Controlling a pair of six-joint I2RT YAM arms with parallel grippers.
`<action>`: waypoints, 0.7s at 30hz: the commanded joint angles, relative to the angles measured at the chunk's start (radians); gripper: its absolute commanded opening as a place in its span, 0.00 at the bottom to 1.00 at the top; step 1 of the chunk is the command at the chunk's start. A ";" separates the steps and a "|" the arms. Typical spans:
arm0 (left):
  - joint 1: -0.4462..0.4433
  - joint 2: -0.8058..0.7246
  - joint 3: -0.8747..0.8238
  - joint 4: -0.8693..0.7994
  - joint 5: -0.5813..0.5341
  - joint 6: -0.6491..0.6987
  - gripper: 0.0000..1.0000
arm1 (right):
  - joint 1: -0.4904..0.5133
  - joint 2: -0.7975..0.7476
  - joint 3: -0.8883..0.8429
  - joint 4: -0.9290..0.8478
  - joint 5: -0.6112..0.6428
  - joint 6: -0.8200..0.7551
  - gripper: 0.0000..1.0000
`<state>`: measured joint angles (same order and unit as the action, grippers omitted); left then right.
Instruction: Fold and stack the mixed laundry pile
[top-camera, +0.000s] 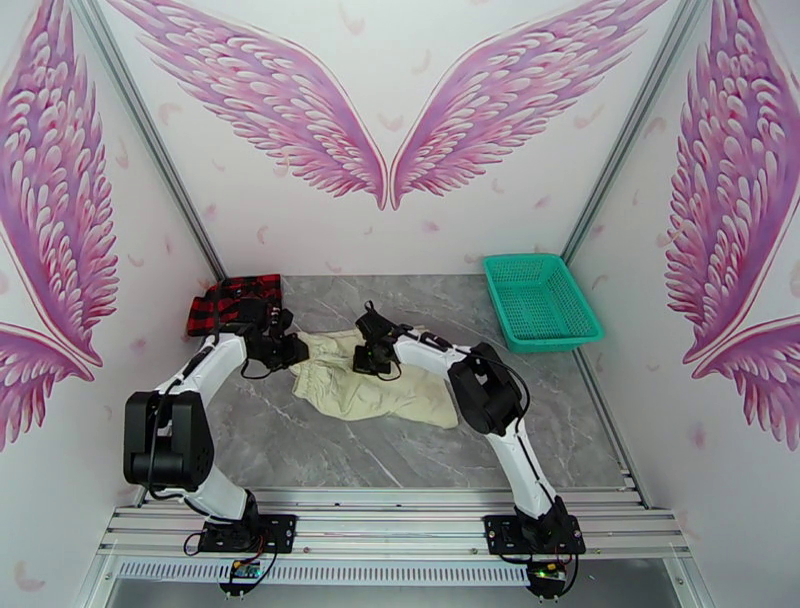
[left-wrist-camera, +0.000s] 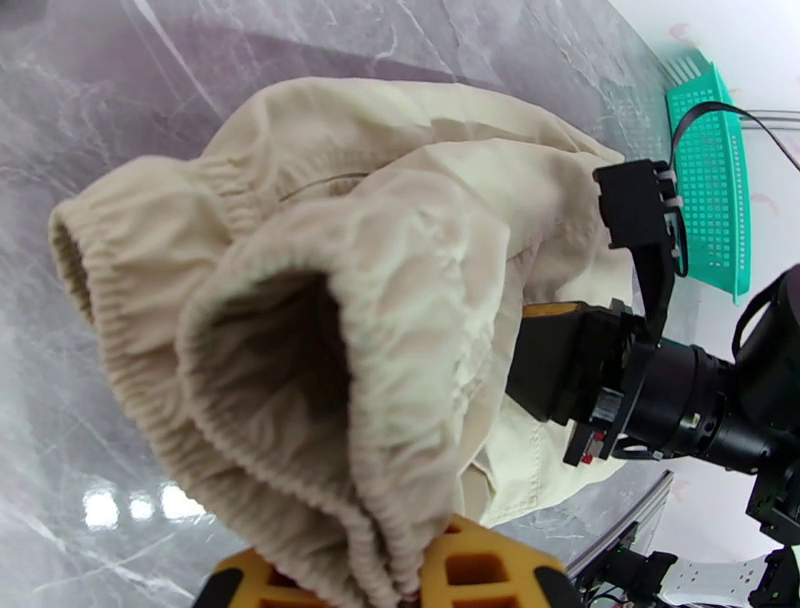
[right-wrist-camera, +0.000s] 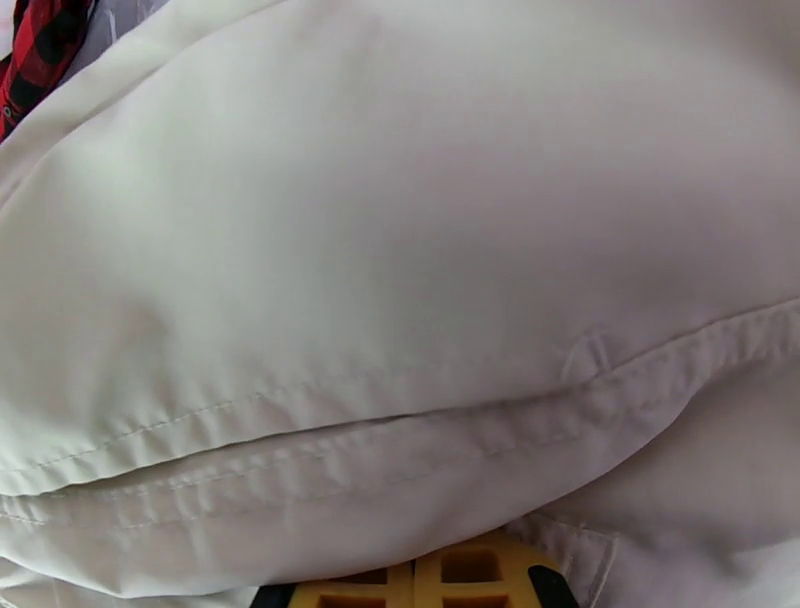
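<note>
Grey veined marble makes up the table (top-camera: 330, 450), and on its middle, a little toward the far left, lies the cream garment (top-camera: 400, 395), a wrinkled heap spread flatter at its near right end.

We see the left gripper (top-camera: 298, 352) at the garment's left edge, clamped on the gathered elastic hem. From the left wrist, the ribbed band bunches between the yellow fingers (left-wrist-camera: 480, 570) and the cloth rises from them as an open, hollow fold.

The right gripper (top-camera: 373, 362) sits on top of the garment near its far middle, close to the left one, with its jaws together. From the right wrist, a stitched seam runs across just above the yellow fingertips (right-wrist-camera: 412, 585), with cloth pressed against them. We cannot tell whether a fold is pinched between them.

Behind the left gripper, at the table's far left corner, the shirt (top-camera: 228, 300) lies in a red-and-black checked bundle near the cream garment. The basket (top-camera: 540, 300), teal mesh, stands at the far right corner, well apart from both garments.

White walls (top-camera: 400, 240) painted with large pink wings (top-camera: 300, 110) close the table on three sides, and a metal rail (top-camera: 400, 520) runs along the near edge by both arm bases.
</note>
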<state>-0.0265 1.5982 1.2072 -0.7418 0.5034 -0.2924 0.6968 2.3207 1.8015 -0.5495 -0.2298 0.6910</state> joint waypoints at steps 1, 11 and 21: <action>-0.032 -0.065 0.071 -0.084 -0.081 -0.009 0.00 | 0.004 -0.003 0.013 -0.021 -0.001 -0.017 0.02; -0.156 -0.088 0.192 -0.215 -0.295 -0.071 0.00 | 0.003 -0.259 -0.217 0.008 -0.041 -0.102 0.02; -0.242 -0.046 0.291 -0.316 -0.442 -0.092 0.00 | 0.036 -0.258 -0.386 0.164 -0.285 -0.165 0.02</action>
<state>-0.2501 1.5486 1.4456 -1.0134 0.1261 -0.3649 0.7044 2.0251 1.4086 -0.4580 -0.4107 0.5686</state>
